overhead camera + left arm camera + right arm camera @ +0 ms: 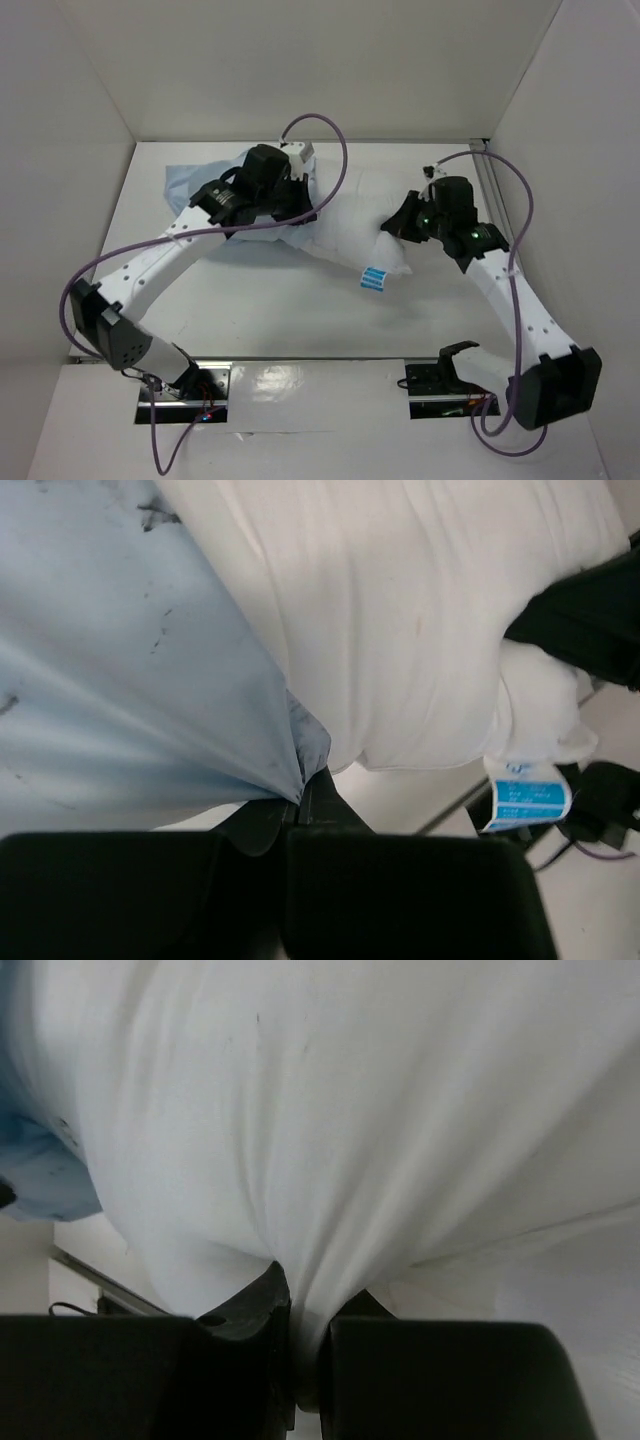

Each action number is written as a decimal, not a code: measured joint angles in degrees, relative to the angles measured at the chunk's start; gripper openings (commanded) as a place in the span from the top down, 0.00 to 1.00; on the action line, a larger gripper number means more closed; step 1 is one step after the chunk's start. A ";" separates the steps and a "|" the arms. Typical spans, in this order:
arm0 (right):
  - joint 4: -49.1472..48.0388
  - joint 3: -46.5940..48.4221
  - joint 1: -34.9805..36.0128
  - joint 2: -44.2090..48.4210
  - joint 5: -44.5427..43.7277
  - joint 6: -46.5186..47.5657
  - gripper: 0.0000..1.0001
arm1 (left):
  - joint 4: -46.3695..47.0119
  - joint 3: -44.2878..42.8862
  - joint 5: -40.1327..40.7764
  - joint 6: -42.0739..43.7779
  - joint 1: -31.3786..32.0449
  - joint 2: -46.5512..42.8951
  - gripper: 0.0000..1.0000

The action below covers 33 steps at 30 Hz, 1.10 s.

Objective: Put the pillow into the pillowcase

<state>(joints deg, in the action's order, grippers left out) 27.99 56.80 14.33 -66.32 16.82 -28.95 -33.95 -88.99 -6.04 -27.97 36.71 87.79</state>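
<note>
The white pillow [345, 225] is held up over the middle of the table, its blue-and-white tag [374, 277] at the near edge. The light blue pillowcase [190, 182] is at the pillow's left end, mostly hidden under my left arm. My left gripper [290, 205] is shut on an edge of the pillowcase [130, 680], pinching a pulled fold right beside the pillow [400, 620]. My right gripper [400, 222] is shut on a fold of the pillow [350, 1110] at its right end. The tag also shows in the left wrist view [527, 796].
White walls enclose the table on the left, back and right. A purple cable [330, 150] loops over the pillow's far side. The arm bases and mounting plates [440, 385] sit at the near edge.
</note>
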 measured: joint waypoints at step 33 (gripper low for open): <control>-8.74 -8.46 -0.07 2.89 -6.80 -6.08 1.00 | -16.15 -27.32 13.53 9.11 4.85 16.74 0.05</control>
<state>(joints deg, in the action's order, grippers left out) 19.25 48.34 14.26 -63.44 10.02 -35.03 -50.11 -116.31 7.49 -18.85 41.56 104.53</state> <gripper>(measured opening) 0.114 0.809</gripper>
